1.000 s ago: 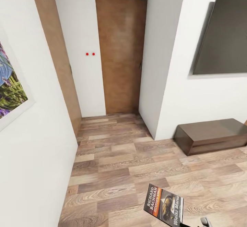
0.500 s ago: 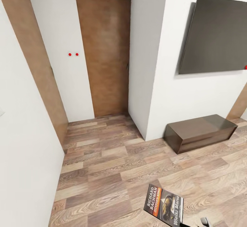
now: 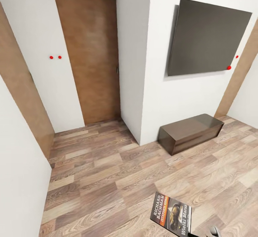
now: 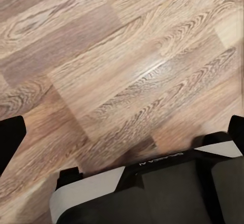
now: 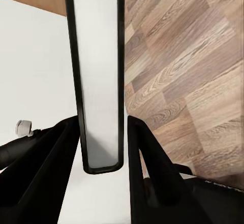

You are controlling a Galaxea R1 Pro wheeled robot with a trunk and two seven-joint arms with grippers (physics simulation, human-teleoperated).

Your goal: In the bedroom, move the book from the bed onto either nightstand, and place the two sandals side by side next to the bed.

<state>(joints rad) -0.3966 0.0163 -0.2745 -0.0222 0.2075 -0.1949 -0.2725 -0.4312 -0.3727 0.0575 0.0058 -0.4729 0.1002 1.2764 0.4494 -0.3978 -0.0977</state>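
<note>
The book [image 3: 172,213], a dark paperback with an orange band and "Richard Bachman" in white, is held upright at the bottom of the head view, above the wood-plank floor [image 3: 107,179]. In the right wrist view my right gripper [image 5: 101,155] is shut on the book [image 5: 96,71], whose pale page edge runs between the two black fingers [image 5: 152,168]. My left gripper [image 4: 124,130] is open, with bare floor planks between its fingertips [image 4: 11,135]. The bed, the nightstand and the sandals are out of view.
A brown wooden door [image 3: 89,54] stands at the back of a short passage. A white wall corner [image 3: 134,68] juts out beside it. A dark screen [image 3: 208,38] hangs on the right wall above a low dark brown cabinet [image 3: 190,131]. A white wall [image 3: 18,165] runs close on the left.
The camera has turned right: door, wall corner, screen and cabinet have slid left in the picture, and the wall painting has left it. The book keeps its place in my right gripper.
</note>
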